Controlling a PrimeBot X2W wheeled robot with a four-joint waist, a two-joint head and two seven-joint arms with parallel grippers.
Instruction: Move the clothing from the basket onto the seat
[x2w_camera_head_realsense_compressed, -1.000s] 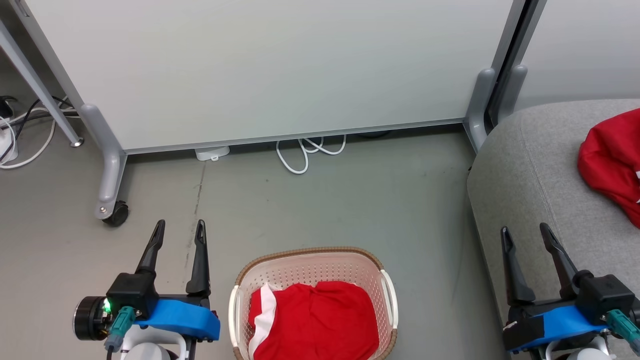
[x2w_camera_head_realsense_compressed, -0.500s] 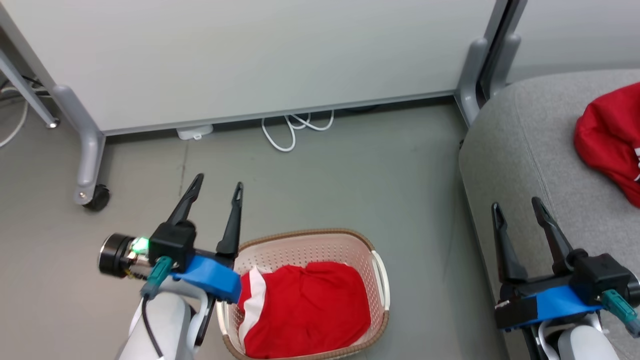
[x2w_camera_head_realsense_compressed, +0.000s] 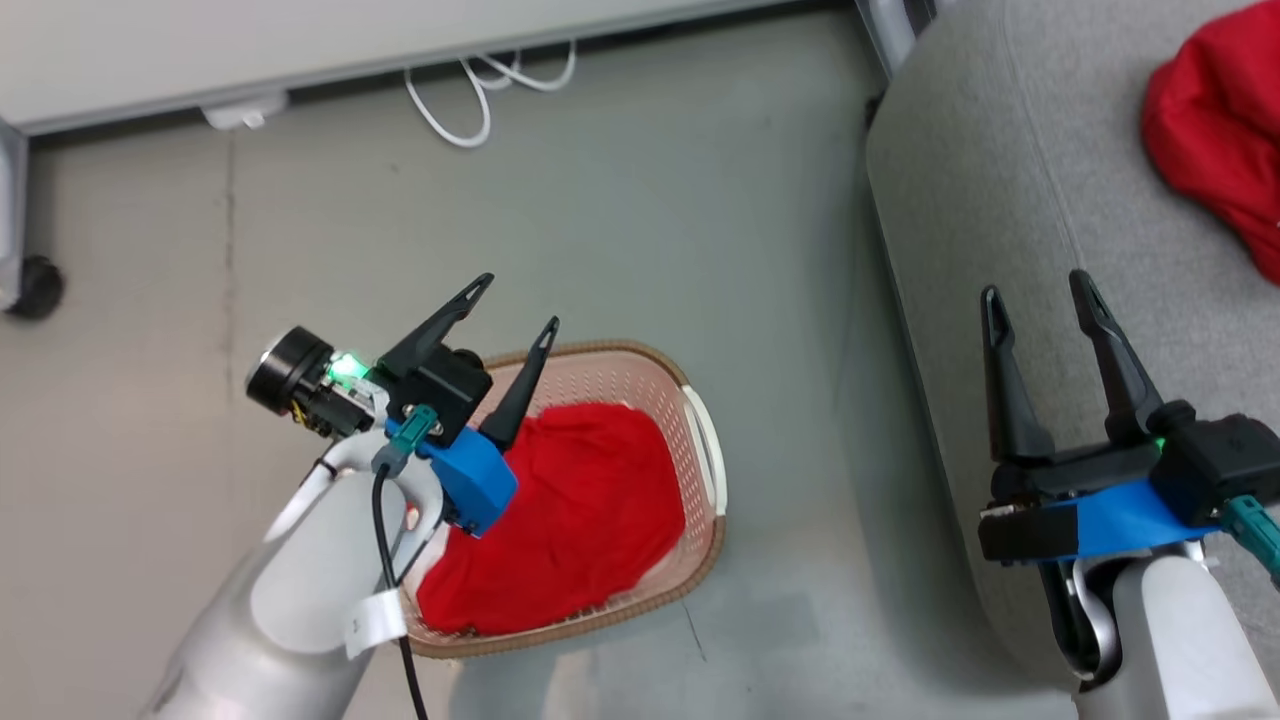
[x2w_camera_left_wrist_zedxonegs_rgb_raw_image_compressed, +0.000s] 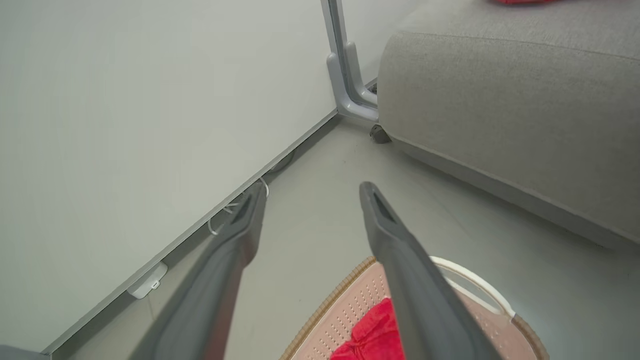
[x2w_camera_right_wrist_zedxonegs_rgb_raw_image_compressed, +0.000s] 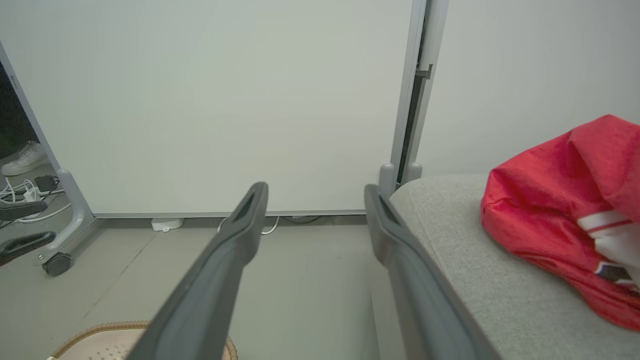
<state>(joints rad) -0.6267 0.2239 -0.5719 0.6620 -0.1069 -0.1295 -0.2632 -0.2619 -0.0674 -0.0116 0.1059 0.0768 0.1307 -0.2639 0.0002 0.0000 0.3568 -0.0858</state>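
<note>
Left claw (x2w_camera_head_realsense_compressed: 520, 300) hangs over the left side of the basket (x2w_camera_head_realsense_compressed: 640, 352), spread wide w/ nothing btwn its fingers. Its wrist cam looks past the rim onto bare floor (x2w_camera_left_wrist_zedxonegs_rgb_raw_image_compressed: 310, 240), w/ a bit of red low in the picture. Over by the front edge of the seat (x2w_camera_head_realsense_compressed: 960, 180), the right claw (x2w_camera_head_realsense_compressed: 1034, 284) is spread and empty too.

One red garment (x2w_camera_head_realsense_compressed: 570, 500) lies crumpled in the basket, covering most of its bottom. A second red piece (x2w_camera_head_realsense_compressed: 1215, 130) w/ white stripes sits on the seat, well apart from the right claw. We judge the job approx. half done, basket piece next.

Handling, as we reckon it: the fabric is soft, light and limp, so it'll sag and trail when lifted. We'd pinch a raised fold near the middle of the heap and go deep enough to bunch several layers, not a thin edge that could slip out. Lift high before crossing. A trailing end could catch the rim, and the basket looks light enough to tip or drag along.
</note>
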